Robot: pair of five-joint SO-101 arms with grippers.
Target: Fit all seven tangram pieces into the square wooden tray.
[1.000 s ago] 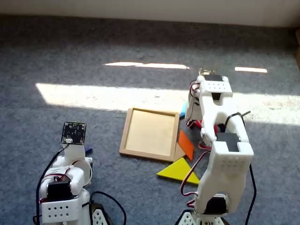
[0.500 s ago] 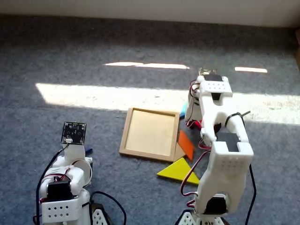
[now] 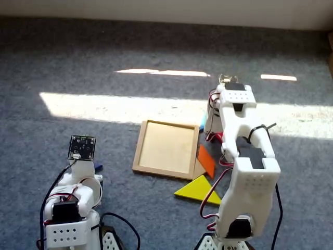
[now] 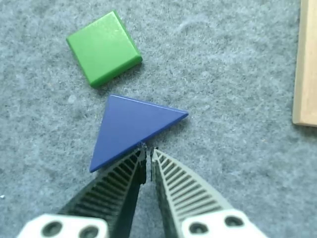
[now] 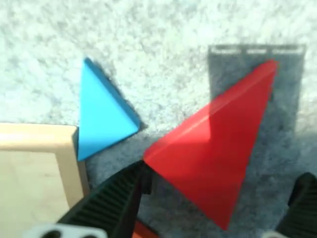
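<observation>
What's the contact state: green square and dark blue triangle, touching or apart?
Apart. Left wrist view shows bare carpet between the green square and the dark blue triangle.

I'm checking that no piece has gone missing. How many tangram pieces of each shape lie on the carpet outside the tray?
Triangles: 5 (dark blue, light blue, red, yellow, tan)
Squares: 1 (green)
Parallelograms: 1 (orange)
Total: 7
</observation>
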